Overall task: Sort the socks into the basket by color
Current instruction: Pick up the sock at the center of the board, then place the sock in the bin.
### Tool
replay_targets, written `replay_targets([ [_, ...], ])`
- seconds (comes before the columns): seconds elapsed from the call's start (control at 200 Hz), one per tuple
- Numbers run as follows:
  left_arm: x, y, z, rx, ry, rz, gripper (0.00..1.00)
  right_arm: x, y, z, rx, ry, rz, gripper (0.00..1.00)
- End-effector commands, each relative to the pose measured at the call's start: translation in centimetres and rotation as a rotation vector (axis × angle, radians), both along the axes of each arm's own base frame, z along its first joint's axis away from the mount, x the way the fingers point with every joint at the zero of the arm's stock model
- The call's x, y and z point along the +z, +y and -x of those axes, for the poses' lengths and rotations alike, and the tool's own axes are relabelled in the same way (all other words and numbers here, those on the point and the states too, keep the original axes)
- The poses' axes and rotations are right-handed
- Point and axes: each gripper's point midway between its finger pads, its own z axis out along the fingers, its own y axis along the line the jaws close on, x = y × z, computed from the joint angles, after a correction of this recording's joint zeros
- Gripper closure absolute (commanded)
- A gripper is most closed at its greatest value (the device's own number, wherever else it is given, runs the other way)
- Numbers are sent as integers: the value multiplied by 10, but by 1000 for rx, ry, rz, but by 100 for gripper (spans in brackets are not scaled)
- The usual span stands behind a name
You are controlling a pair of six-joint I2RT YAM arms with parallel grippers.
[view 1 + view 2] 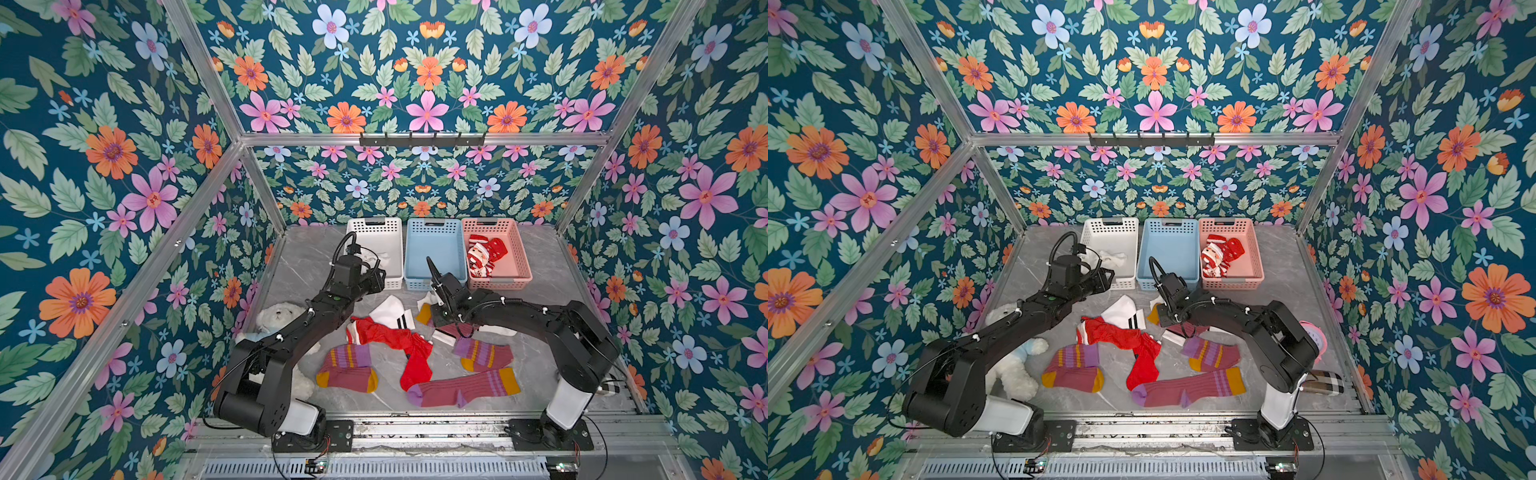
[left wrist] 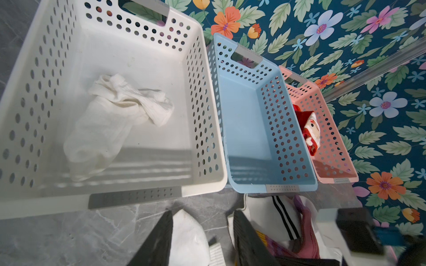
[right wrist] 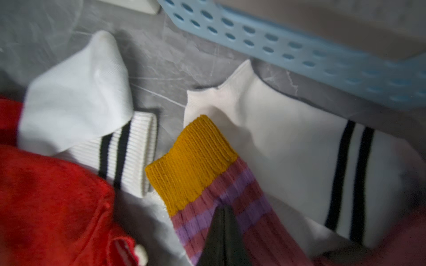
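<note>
Right end effector (image 3: 222,215) pinches a ribbed maroon sock (image 3: 244,198), mustard-cuffed, purple-striped.

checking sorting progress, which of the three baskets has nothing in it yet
The middle blue basket is bare; the white basket holds a white sock, the pink basket red Santa socks.
</note>
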Motion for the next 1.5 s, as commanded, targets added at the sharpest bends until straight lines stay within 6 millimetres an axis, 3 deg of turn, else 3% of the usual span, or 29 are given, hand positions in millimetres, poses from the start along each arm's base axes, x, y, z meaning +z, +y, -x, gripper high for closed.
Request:
replay_targets([
  [0.0, 2, 1, 0, 4, -9, -11, 54, 31, 1, -3, 7, -55, -34, 100],
  [0.03, 2, 1, 0, 4, -9, -11, 54, 37, 2, -3, 10, -64, -39, 100],
  [0.06, 3, 2, 0, 5, -10, -13, 54, 60, 2, -3, 13, -105, -72, 100],
  [0.305, 3, -1, 2, -2, -10, -12, 54, 156, 9, -4, 74, -267, -186, 100],
  [0.5, 2, -5, 5, -10, -7, -11, 54, 229, 16, -18, 113, -432, -226, 100],
  [0.62, 2, -8, 9, -21, -5, -13, 54, 257, 20, -32, 119, -512, -225, 100],
  [0.88, 2, -15, 20, -33, -3, -17, 54, 294, 26, -81, 112, -584, -273, 100],
  [0.9, 3, -15, 21, -33, -5, -18, 54, 283, 30, -91, 110, -564, -262, 100],
  [1.035, 1, -15, 27, -30, -1, -21, 54, 288, 31, -124, 101, -564, -271, 100],
  [1.135, 1, -13, 30, -25, -2, -22, 53, 281, 33, -144, 96, -537, -264, 100],
  [1.495, -2, -10, 37, -26, 3, -35, 53, 209, 30, -188, 36, -404, -223, 100],
])
